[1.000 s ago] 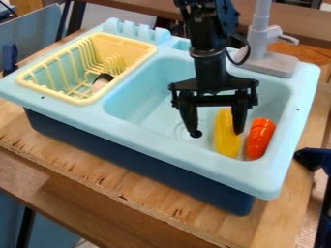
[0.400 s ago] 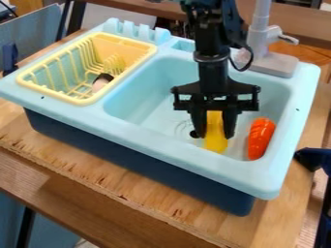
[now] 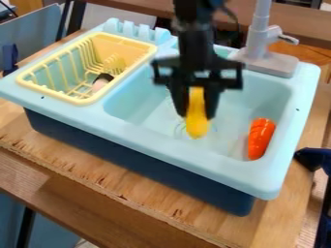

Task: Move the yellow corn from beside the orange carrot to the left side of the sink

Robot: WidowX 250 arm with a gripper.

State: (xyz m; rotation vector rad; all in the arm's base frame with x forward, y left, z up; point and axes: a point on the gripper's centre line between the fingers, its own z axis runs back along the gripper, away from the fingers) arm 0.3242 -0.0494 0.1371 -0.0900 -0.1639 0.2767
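The gripper (image 3: 196, 115) hangs over the basin of the pale blue toy sink (image 3: 194, 154), with its two fingers closed on a yellow toy (image 3: 197, 125). The toy points downward between them, its rounded lower end showing below the fingertips. It is over the middle of the basin, in front of part of the drain; whether it touches the basin floor, I cannot tell.

To the right, well apart from the yellow toy, an orange toy carrot (image 3: 261, 139) lies near the basin's right wall, its narrower end toward the near side. On the left of the sink sits a yellow dish rack (image 3: 57, 95), with a small pale and black thing (image 3: 101, 80) inside it. Between the yellow toy and the rack stand the basin's left wall and the rack's own raised rim.

A grey toy tap (image 3: 262, 60) rises upright at the far right of the sink, near the arm, with a short handle on its right side. The arm comes down from the far side and hides part of the basin's far rim. The sink's dark blue lower part rests on a wooden board (image 3: 123, 177). A dark blue object (image 3: 315, 159) stands just beside the sink, at the right edge.
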